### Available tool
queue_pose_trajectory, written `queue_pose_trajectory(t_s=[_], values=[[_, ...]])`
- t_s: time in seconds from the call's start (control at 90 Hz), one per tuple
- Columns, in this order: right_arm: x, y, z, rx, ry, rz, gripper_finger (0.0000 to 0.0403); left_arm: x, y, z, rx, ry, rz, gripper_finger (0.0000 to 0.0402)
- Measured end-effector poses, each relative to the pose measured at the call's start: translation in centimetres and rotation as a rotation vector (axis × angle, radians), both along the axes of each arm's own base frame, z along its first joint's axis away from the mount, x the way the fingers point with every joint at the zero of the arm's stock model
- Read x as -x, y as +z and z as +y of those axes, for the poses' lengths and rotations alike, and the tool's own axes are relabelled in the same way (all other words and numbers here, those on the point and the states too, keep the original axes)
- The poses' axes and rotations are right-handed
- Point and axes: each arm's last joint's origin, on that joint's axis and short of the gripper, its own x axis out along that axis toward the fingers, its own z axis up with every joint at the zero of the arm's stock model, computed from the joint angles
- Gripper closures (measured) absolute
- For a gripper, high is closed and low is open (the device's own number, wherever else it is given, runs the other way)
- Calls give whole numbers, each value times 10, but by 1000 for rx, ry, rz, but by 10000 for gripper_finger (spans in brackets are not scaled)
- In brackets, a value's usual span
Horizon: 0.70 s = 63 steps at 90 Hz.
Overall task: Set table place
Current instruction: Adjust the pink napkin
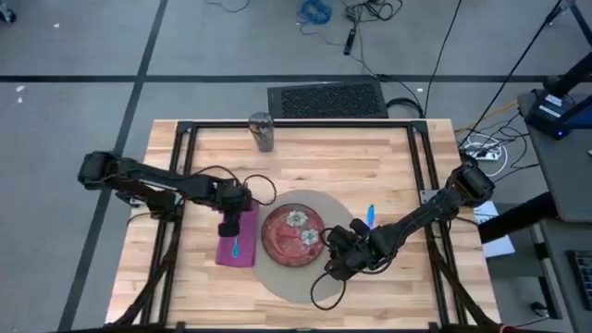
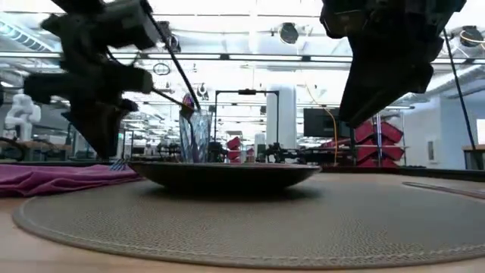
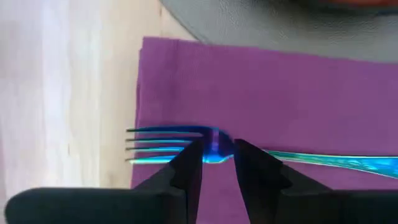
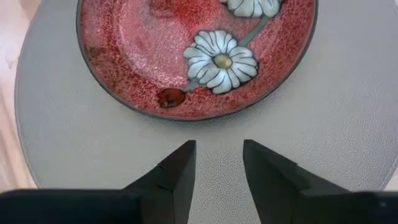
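Observation:
A purple napkin (image 1: 242, 257) lies on the table (image 1: 388, 157) left of a round beige mat (image 1: 296, 282). A blue fork (image 1: 237, 246) rests flat on the napkin (image 3: 280, 87). A red flowered plate (image 1: 292, 233) sits on the mat. My left gripper (image 3: 217, 158) hangs just over the fork (image 3: 168, 146), slightly open, its fingers pointing down and set in line with the fork's length. My right gripper (image 4: 219, 158) is open and holds nothing. It hovers over the mat (image 4: 342, 137) by the plate's (image 4: 186, 56) near right rim. My left gripper's fingertips (image 3: 193, 158) stand above the fork's neck (image 3: 214, 142), which shows in the gap between them. I cannot tell whether they touch it. The fork lies flat on the napkin.
A blue utensil (image 1: 370, 215) lies on the table right of the plate. A drinking glass (image 1: 262, 131) stands near the far edge. Bare wood is free on the far half and at the near left.

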Motion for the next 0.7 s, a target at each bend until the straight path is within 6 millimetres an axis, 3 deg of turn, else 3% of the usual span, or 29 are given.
queue_pose_trajectory(t_s=[0.2, 0.7], values=[[-4, 1, -3, -2, 2, -23, 280, 8, 8, -12, 30, -31, -58, 323], [-7, 2, -3, -12, 15, -42, 280, 19, -10, -35, 65, 77, 99, 323]])
